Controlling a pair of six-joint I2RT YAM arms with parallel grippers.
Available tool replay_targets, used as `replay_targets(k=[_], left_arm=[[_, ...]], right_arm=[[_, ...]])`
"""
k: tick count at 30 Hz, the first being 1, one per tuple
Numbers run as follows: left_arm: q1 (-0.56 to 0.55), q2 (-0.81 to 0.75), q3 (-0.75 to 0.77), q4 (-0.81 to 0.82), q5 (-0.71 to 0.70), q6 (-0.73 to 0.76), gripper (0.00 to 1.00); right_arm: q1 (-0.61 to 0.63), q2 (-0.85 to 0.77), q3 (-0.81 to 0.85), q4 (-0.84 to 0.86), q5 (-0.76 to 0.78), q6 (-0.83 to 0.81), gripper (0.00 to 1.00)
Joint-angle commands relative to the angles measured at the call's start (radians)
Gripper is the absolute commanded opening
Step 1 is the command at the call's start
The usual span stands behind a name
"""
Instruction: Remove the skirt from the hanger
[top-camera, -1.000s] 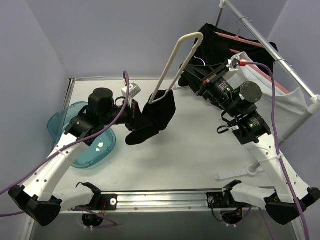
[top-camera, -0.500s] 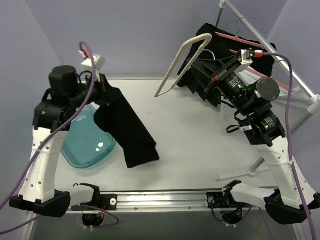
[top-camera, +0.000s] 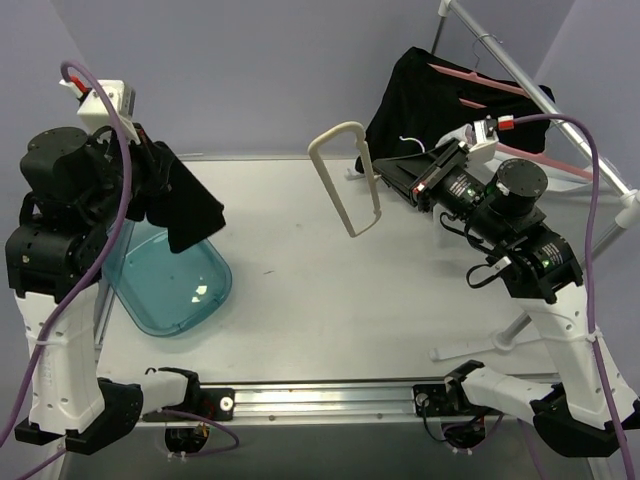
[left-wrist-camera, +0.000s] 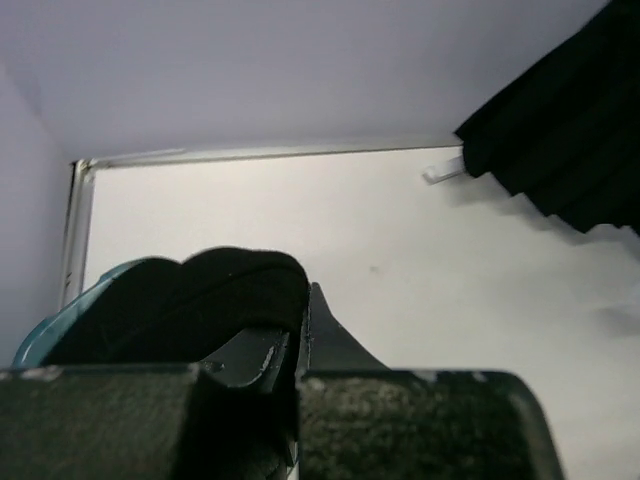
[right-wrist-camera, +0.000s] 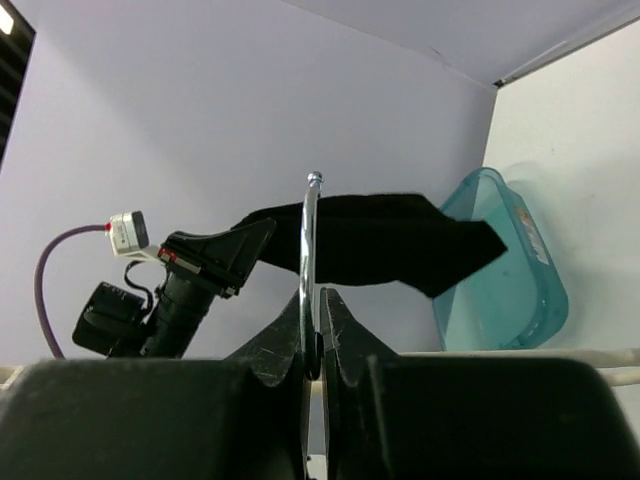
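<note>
— Where the overhead view is concerned, what goes on the list?
— Item one: skirt (top-camera: 188, 205), black, soft matt cloth, hanging limp in a folded drape. It is held up in the air at the far left, over the far end of a tub (top-camera: 175, 290) of translucent teal plastic with rounded corners. The left tool (top-camera: 152, 165) is clamped on the skirt's upper edge. Item two: hanger (top-camera: 345, 180), cream, smooth, a narrow rounded loop. It is bare and tilted above the white surface (top-camera: 330, 300), well apart from the skirt. The right tool (top-camera: 385, 178) carries it. Behind that: dark garments (top-camera: 420, 85) on a slanting metal rail (top-camera: 530, 80).
— And the left wrist view?
— Both fingers pressed together on black cloth, which bunches into a rounded hump above them. Teal rim showing at the left. Pleated dark fabric hangs at the upper right.
— Right wrist view?
— Jaws closed on the hook (right-wrist-camera: 310, 225), a thin bright metal wire with a ball tip, standing upright. Beyond it the skirt reads as a long black band, its tapered end across the tub's top.
</note>
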Motion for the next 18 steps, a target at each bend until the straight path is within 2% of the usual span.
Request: replay_targets(k=[1, 12, 18], left_arm=[[0.023, 0.000, -0.051, -0.027, -0.168, 0.027, 0.02], [0.155, -0.072, -0.339, 0.033, -0.172, 0.067, 0.02], [0.172, -0.107, -0.410, 0.036, -0.262, 0.122, 0.02]], right_arm=[[-0.008, -0.001, 0.046, -0.026, -0.030, -0.076, 0.00], [-0.032, -0.009, -0.002, -0.086, -0.105, -0.122, 0.00], [-0.066, -0.032, -0.055, -0.082, -0.157, -0.112, 0.00]])
